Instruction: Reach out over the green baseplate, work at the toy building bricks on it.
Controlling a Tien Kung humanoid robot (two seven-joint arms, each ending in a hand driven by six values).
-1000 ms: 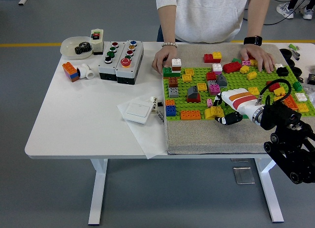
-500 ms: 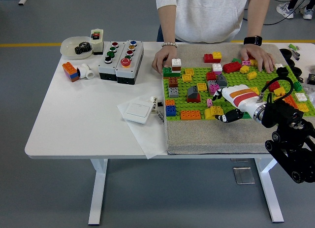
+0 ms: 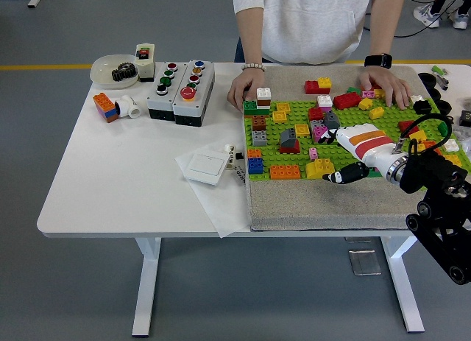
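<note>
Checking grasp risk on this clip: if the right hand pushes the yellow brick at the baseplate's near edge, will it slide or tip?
The yellow brick looks pressed onto the green baseplate, so it probably resists sliding. Being low and wide, it seems unlikely to tip. The right hand is right beside it.

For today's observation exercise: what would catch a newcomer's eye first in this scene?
First, the green baseplate on the table's right half, dotted with bright toy bricks. Next, the robot's right hand, white with an orange stripe, reaching in from the right over the plate's near part beside a yellow brick. Then a person's hands pressing down on the plate's far edge.
</note>
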